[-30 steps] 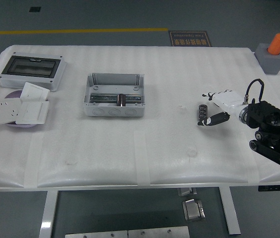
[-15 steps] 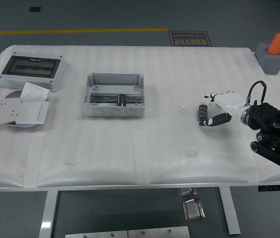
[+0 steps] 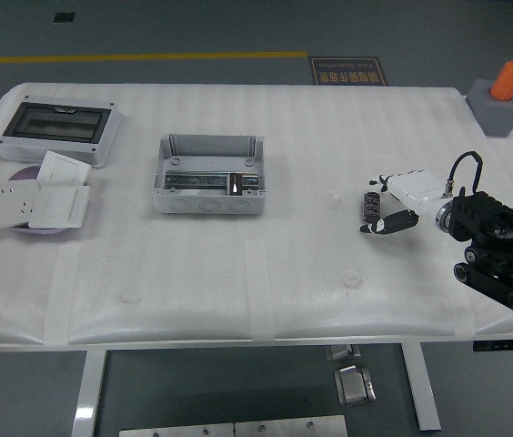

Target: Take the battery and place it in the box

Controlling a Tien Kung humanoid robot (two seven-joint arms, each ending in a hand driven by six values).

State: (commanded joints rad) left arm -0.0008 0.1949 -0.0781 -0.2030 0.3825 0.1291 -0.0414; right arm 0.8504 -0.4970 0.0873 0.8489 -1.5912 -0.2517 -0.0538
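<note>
The battery [image 3: 368,206], a small dark cylinder, lies on the white table [image 3: 256,273] at the right. My right hand [image 3: 382,202], white with black fingers, reaches in from the right. Its upper fingers [image 3: 379,180] and thumb [image 3: 398,220] are spread on either side of the battery and sit close to it, and the battery rests on the table. The open grey box [image 3: 209,173] stands left of centre, far from the hand, with a metal rail and a small dark part inside. My left arm is out of view.
A grey enclosure with a dark clear lid [image 3: 56,129] stands at the back left. White socket plates [image 3: 36,198] lie on a purple disc at the left. A grey block with an orange cylinder [image 3: 504,95] stands at the back right corner.
My right hand drew slightly right, then shifted back left and closer to the battery. The battery has hardly moved. A bright glint now shows inside the box.
</note>
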